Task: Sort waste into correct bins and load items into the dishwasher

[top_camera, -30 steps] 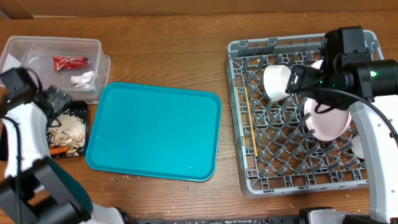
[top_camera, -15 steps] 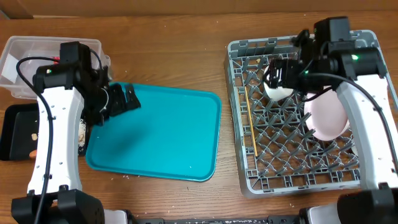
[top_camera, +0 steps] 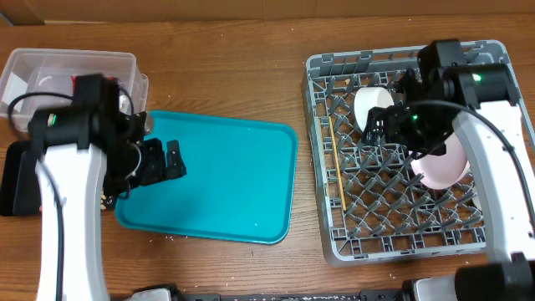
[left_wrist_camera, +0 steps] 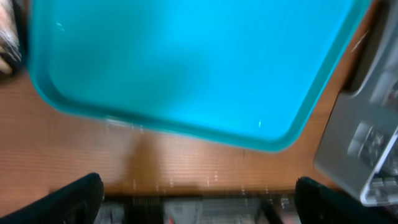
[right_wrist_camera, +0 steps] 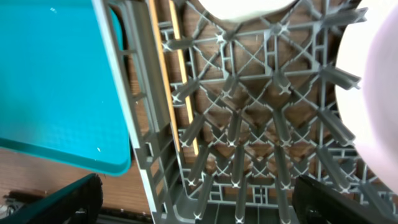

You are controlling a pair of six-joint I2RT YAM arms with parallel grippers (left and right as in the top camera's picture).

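Observation:
My left gripper (top_camera: 164, 160) hovers open and empty over the left edge of the teal tray (top_camera: 217, 180); in the left wrist view its blurred fingertips (left_wrist_camera: 81, 199) stand wide apart above the tray's rim. My right gripper (top_camera: 387, 127), open and empty too, hangs over the grey dishwasher rack (top_camera: 334, 234). The rack holds a white cup (top_camera: 372, 107), a pink plate (top_camera: 443, 167) and the chopsticks (top_camera: 336, 163). In the right wrist view the chopsticks (right_wrist_camera: 180, 93) lie along the rack's left side. The clear tub (top_camera: 50, 67) and black tray (top_camera: 18, 180) sit far left, partly hidden by my left arm.
The teal tray (left_wrist_camera: 186, 56) lies bare between the bins and the rack (left_wrist_camera: 373, 155). A few crumbs dot the wooden table (top_camera: 226, 84) around it. The rack's upright pegs (right_wrist_camera: 249, 143) stand below my right gripper.
My left arm has swung right, from the black tray to the teal tray's left edge. My right gripper has moved down and left over the rack. Both stay open.

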